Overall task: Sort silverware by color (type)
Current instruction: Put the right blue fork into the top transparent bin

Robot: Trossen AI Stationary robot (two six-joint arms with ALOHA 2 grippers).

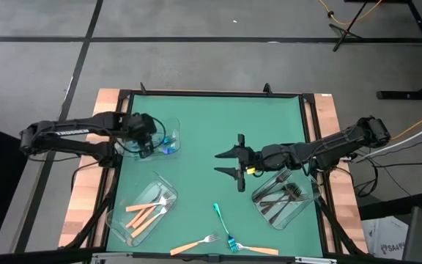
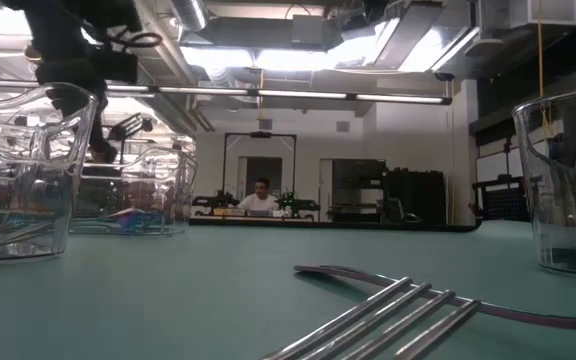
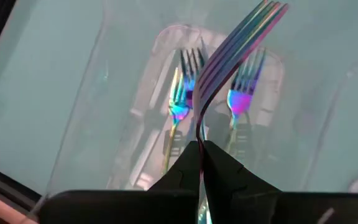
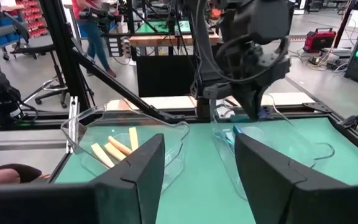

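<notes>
My left jaws (image 3: 201,163) are pressed tight on the handle of a slim fork with an iridescent blue-teal sheen (image 3: 229,56), which I hold over the clear plastic rectangular tray (image 1: 168,137) near the tabletop's left edge, toward the far side. Three more forks of the same shiny blue-teal (image 3: 179,102) already lie in the bottom of that tray, so this colour is well under way. Toward the near left corner a second clear tray (image 1: 143,211) holds several orange-handled forks (image 1: 146,212), and by the right edge a third clear tray (image 1: 284,199) holds a handful of dark grey-black forks (image 1: 278,198). My right jaws (image 1: 241,163) hang partly open and empty over the middle of the green tabletop (image 1: 226,117), just beside the dark-fork tray. What is left, as I judge it, is the small cluster loose near the front edge: one blue-teal fork (image 1: 223,224) and two orange-handled forks, one (image 1: 193,245) to its left and one (image 1: 258,248) to its right, seemingly crossing or touching near the tines. I see no dark fork loose. So I reckon most of the sorting is done, with one fork about to be dropped in and three still to be fetched.
</notes>
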